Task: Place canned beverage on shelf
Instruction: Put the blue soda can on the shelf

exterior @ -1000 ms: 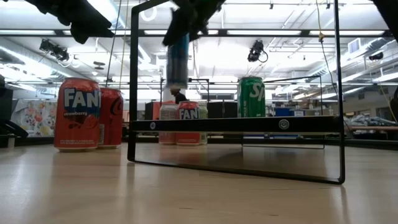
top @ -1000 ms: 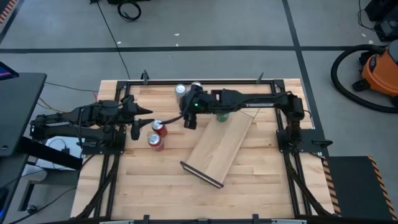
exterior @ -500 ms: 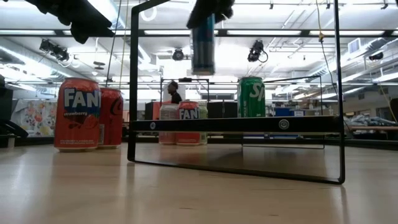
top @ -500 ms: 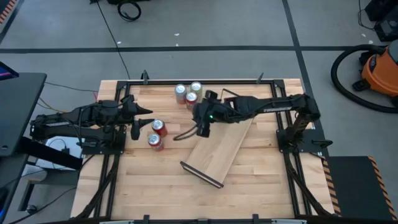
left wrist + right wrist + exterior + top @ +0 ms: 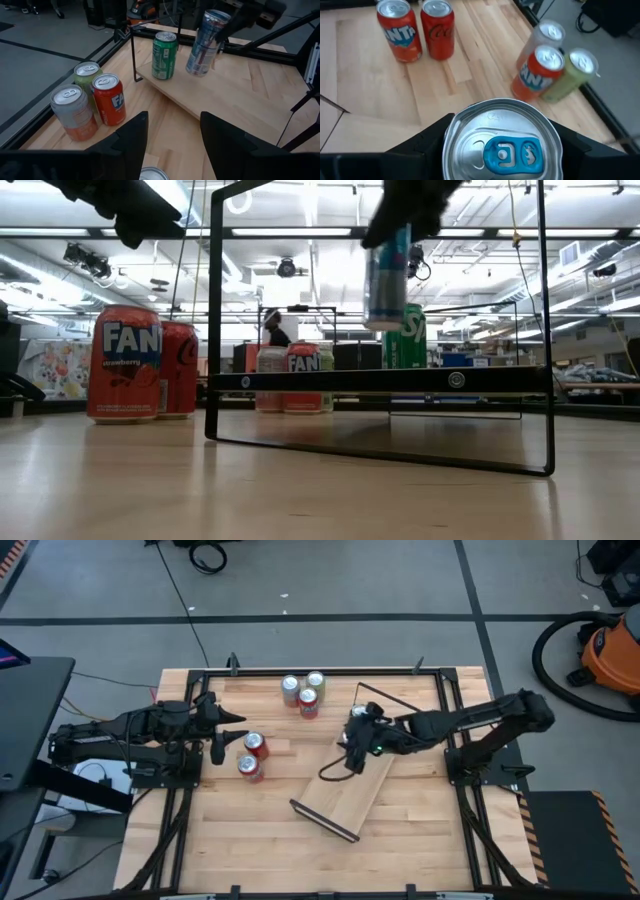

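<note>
Right hand (image 5: 358, 737) gripping silver can (image 5: 386, 277) above shelf (image 5: 352, 783) (green can (image 5: 164, 55) on it), left hand (image 5: 170, 137) open, wooden tabletop (image 5: 400, 830)

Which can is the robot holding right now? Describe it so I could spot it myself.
Find the slanted wooden shelf mid-table. Above it, the right gripper holds a slim silver-and-blue can in the air, tilted. Unlike the others, it touches no surface.

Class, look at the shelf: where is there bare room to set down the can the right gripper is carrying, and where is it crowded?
The shelf is bare from the green can at its far end down to the near wire frame. The right gripper holds the silver can above that stretch. The far end is tighter, beside the green can.
</note>
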Available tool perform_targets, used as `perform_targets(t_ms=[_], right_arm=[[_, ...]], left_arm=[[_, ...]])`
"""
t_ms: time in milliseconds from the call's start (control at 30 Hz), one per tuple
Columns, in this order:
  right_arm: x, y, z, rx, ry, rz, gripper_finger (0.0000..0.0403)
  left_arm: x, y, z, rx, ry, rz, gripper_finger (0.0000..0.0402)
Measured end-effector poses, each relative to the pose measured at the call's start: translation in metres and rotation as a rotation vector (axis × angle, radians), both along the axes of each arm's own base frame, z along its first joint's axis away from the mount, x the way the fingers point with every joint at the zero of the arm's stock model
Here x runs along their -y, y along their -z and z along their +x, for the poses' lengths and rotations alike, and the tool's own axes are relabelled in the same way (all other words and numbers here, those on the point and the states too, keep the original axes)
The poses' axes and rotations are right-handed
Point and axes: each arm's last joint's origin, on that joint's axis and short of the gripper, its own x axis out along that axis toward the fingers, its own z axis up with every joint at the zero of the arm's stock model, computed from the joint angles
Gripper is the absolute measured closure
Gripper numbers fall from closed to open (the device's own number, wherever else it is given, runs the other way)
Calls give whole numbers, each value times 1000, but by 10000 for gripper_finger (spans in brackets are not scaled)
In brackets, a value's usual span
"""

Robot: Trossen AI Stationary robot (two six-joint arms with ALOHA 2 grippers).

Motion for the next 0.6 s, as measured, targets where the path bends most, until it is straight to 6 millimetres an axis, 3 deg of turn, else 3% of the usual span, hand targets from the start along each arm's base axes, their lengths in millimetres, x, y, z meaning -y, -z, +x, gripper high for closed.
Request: perform_targets(t_ms=[600], right_arm=[[14, 40, -63, -15, 143, 76, 153]], left_arm=[[0, 0, 0, 3, 0, 0, 210]])
